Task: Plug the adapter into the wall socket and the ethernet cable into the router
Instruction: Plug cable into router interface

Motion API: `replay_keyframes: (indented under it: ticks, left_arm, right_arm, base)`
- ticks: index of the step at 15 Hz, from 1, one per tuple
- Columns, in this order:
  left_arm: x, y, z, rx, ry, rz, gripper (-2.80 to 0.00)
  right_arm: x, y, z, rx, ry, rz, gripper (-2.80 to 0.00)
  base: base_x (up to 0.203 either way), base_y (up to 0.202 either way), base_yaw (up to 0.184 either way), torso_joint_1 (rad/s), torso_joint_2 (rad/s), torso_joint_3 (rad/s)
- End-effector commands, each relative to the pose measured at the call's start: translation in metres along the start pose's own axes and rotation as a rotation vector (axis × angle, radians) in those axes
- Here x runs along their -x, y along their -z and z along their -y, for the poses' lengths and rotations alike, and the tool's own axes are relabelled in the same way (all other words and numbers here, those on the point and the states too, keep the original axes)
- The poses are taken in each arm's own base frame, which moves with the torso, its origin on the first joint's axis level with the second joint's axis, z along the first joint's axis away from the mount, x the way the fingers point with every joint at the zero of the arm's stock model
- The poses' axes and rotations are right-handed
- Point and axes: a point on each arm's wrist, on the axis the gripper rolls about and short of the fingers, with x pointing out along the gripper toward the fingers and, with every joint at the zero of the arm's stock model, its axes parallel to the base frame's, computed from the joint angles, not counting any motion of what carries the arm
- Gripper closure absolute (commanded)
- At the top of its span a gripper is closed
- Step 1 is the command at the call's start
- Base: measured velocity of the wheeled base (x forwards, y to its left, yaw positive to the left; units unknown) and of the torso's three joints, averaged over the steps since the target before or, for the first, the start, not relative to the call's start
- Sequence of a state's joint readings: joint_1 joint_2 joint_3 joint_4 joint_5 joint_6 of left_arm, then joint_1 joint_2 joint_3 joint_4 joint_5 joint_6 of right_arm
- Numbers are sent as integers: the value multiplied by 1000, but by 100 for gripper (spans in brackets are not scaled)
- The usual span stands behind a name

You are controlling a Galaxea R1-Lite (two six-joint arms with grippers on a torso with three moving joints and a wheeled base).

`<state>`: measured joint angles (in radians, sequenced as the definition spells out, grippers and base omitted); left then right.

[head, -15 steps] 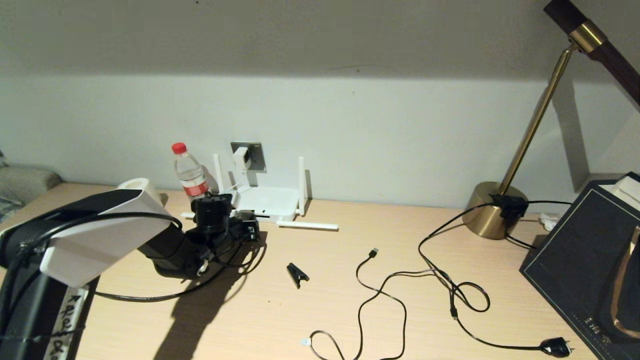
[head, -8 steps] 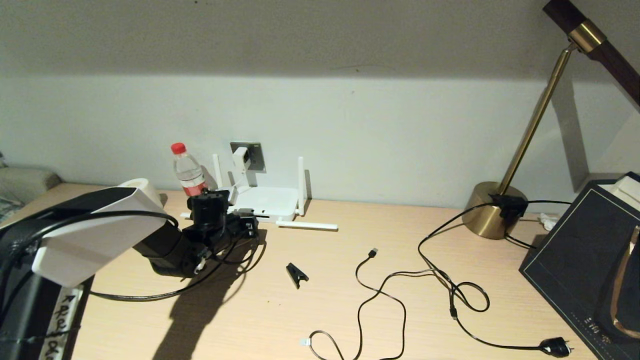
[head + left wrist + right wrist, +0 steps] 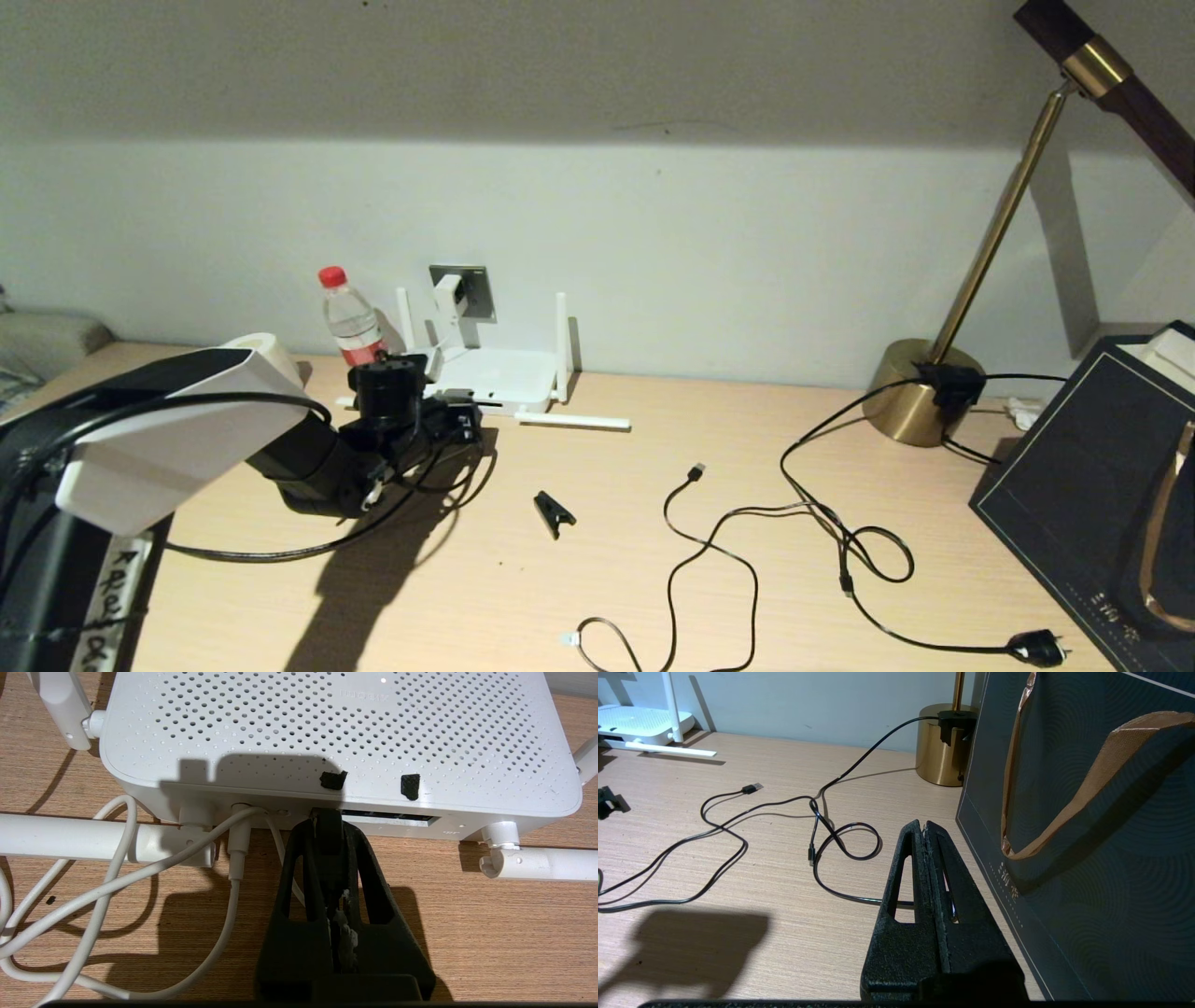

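Desk scene from the head camera, with a pale wooden desk (image 3: 597,560) against a white wall. White router (image 3: 493,377) sits at about 11 o'clock, antennas upright at its back corners and two lying flat along the front. Directly above it on the wall is the grey wall socket (image 3: 478,287), with the white adapter (image 3: 450,293) already seated in it and a thin white cord dropping to the router.

The left gripper (image 3: 328,820) reaches in at the router's front edge; in the left wrist view its jaws are pressed together on a black connector end of the ethernet cable (image 3: 329,833), whose tip meets the dark port strip. Whether it is fully inserted cannot be told.

The right gripper (image 3: 924,828) hangs above the desk at about 4 o'clock beside a dark paper bag (image 3: 1087,812), jaws together and holding nothing.

A thin black USB cable (image 3: 709,551) loops across the desk centre, near a brass lamp base (image 3: 920,392) at 2 o'clock. A water bottle (image 3: 351,322) stands just left of the router
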<state>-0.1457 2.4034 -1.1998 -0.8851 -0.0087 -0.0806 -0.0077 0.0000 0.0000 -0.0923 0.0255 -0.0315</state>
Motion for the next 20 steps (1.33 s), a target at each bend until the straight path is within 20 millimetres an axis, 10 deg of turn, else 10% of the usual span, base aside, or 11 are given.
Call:
replay_keyframes:
  ticks: [1,20]
  left_arm:
    - [0,4,0,1,-2,-11,0]
    - [2,3,0,-13,-1,1,0]
  right_arm:
    - [-2,10,0,0,-2,-36,0]
    - [-2,10,0,0,-2,-36,0]
  base:
    - [0,0,0,0,0,0]
    - [0,0,0,0,0,0]
